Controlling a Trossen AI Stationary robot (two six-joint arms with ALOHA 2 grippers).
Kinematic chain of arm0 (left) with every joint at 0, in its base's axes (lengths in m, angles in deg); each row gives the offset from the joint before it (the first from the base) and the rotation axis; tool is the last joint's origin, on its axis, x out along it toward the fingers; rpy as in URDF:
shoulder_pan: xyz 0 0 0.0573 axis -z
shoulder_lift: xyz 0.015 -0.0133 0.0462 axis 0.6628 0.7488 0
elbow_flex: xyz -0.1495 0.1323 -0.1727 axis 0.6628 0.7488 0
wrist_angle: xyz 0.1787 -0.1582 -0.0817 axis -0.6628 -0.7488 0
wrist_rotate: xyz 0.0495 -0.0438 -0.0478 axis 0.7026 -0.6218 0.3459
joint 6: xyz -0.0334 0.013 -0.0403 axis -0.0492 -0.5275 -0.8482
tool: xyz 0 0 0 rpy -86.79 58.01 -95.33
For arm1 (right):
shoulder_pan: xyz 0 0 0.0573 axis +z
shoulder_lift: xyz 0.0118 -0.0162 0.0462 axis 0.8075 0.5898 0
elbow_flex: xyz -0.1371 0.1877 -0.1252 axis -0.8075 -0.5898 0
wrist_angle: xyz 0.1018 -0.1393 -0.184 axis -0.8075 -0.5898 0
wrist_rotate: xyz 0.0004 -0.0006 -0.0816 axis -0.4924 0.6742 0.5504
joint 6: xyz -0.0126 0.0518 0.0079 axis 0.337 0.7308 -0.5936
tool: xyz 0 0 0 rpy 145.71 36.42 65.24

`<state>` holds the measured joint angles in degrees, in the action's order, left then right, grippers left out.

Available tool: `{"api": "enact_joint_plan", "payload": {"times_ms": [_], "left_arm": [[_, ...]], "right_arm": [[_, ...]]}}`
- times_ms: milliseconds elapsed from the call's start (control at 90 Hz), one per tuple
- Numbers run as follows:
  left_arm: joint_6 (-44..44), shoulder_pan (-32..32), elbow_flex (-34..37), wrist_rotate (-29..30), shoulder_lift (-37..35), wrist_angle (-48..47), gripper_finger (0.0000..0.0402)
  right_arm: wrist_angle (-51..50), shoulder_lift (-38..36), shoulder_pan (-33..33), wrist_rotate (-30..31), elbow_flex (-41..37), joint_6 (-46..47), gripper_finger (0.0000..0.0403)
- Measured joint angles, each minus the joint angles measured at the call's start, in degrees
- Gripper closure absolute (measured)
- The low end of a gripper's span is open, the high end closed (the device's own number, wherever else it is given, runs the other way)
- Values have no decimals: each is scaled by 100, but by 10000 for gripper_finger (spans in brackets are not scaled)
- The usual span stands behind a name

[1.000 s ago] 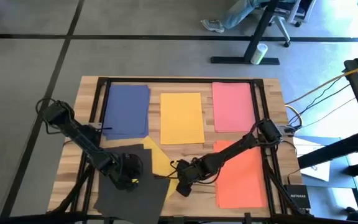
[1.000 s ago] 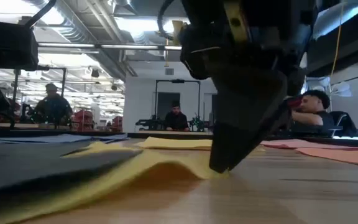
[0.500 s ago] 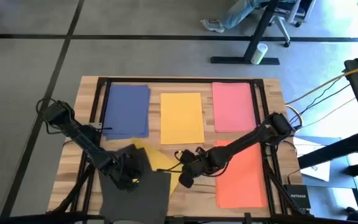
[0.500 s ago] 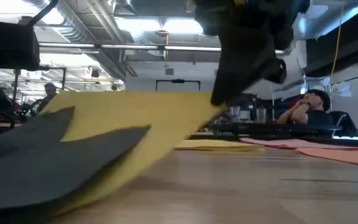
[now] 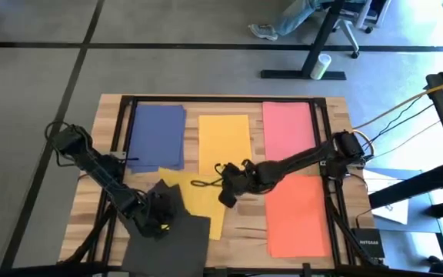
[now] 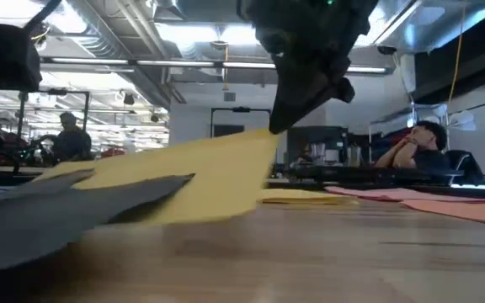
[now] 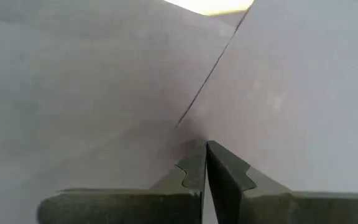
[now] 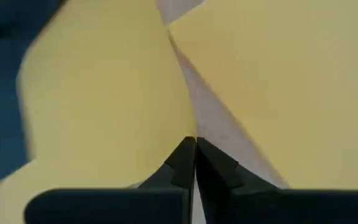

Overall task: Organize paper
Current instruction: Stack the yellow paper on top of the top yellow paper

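Coloured paper lies in piles along the far side: navy blue (image 5: 157, 137), yellow (image 5: 224, 143) and pink (image 5: 288, 131). An orange pile (image 5: 298, 217) lies near right. A loose yellow sheet (image 5: 194, 201) slants up from the table. My right gripper (image 5: 224, 191) is shut on its raised right edge above the table's middle. Dark grey sheets (image 5: 168, 242) cover its near left part. My left gripper (image 5: 162, 211) is shut and presses on the dark grey paper at near left. My left gripper presses down on the dark grey paper (image 7: 188, 130) with its two shut fingers; one layer or several, I cannot tell. In the low view the dark paper (image 6: 82, 202) stands slightly raised off the table. My right gripper pinches the loose yellow sheet's right edge (image 8: 174, 127) between its two fingers, coming from above and from the table's right. That edge (image 6: 259, 143) is lifted clear. The sheet slopes down toward the left, where its lower part stays under the dark paper.
A black frame rail (image 5: 221, 99) runs round the working area on the wooden table (image 5: 244, 242). Bare wood shows between the yellow sheet and the orange pile. People sit at desks in the room beyond the table.
My right gripper has gone up and toward the table's far edge with the yellow sheet's edge. The sheet, humped flat on the table before, now slants up from it and shows more from under the dark grey paper.
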<state>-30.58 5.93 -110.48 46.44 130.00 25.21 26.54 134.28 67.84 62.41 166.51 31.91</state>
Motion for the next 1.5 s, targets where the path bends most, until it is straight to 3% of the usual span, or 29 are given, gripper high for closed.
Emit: {"api": "enact_joint_plan", "payload": {"times_ms": [244, 533, 844, 956, 1022, 1311, 1500], "left_arm": [[7, 73, 2, -31, -14, 33, 402], [144, 57, 2, -41, -83, -10, 402], [161, 55, 0, -11, -87, -5, 402], [219, 55, 0, -4, -90, -5, 402], [219, 55, 0, -2, -90, -1, 402], [214, 55, -3, 7, -91, 8, 402], [234, 55, -4, 53, -92, 11, 402]], "right_arm": [[-118, -475, -613, 205, 0, -573, 403], [-476, -1043, -1240, 870, 0, -739, 403], [-1370, -1521, -1885, 1817, 2, 45, 403], [-2058, -1568, -1990, 1836, -28, 546, 403], [-2278, -1575, -1964, 1666, -109, 749, 403], [-2360, -1563, -1644, -174, -884, 1067, 403], [-1503, -1580, -1666, -525, -1292, 1084, 403]]}}
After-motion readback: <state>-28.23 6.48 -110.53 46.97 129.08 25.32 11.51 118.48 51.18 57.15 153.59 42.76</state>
